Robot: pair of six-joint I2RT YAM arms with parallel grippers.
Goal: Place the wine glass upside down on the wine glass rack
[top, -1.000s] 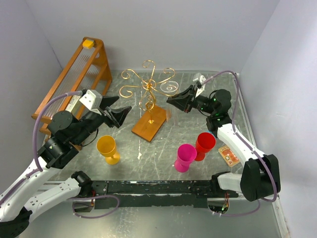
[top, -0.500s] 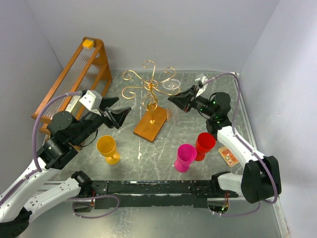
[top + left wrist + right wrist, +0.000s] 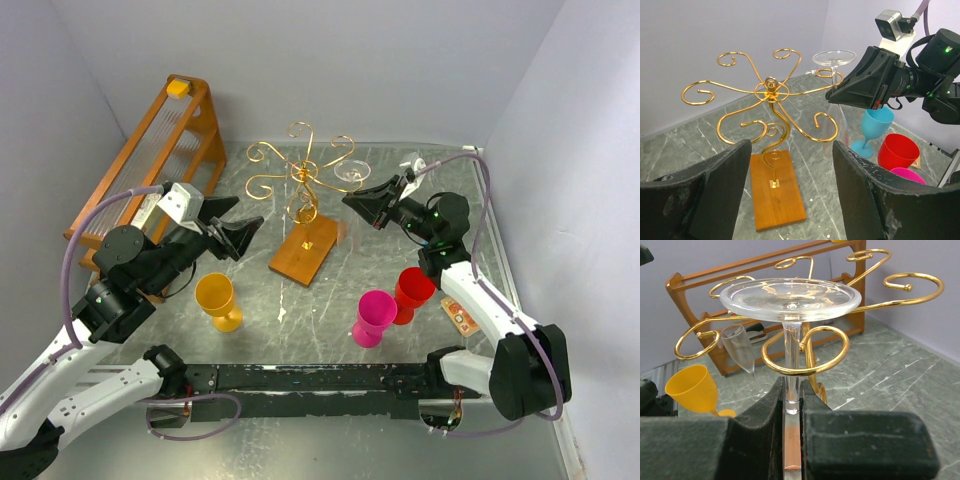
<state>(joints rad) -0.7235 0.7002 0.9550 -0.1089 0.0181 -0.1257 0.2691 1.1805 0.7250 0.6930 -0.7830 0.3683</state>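
Wine glass [image 3: 790, 295]: inverted, stem pinched in right jaws, foot raised to catch a rack [image 3: 771, 91] scroll; left jaws spread.

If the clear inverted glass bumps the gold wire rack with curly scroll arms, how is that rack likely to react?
The gold wire rack spreads its scroll arms wider than its flat wooden base, so a sideways bump would probably rock or tip it. Nothing visibly fixes the base to the marbled table, so it may slide. The thin wire likely flexes.
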